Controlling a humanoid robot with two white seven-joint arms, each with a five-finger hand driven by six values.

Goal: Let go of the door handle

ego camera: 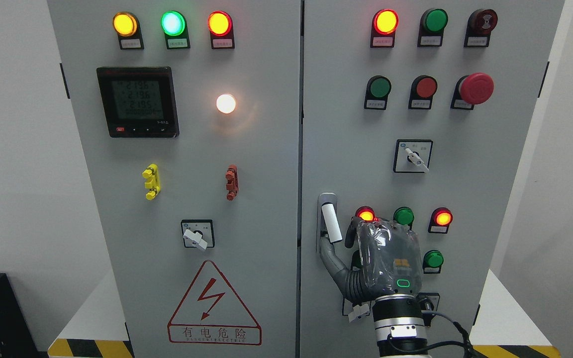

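The door handle (331, 223), a white lever in a grey recessed plate, sits at the left edge of the cabinet's right door (346, 124) and stands slightly tilted. My right hand (337, 242) comes up from the bottom edge, just right of the handle, with its back toward the camera. Its thumb (330, 261) stretches up-left and its tip touches the plate right below the lever. The other fingers (350, 233) curl down beside the handle without wrapping it. The hand holds nothing. My left hand is out of view.
The left door (266, 149) carries a meter (137, 102), indicator lamps, a rotary switch (197, 234) and a hazard triangle (214, 306). On the right door are push buttons, a red emergency stop (475, 88), a selector switch (413, 156) and lamps partly hidden behind my hand.
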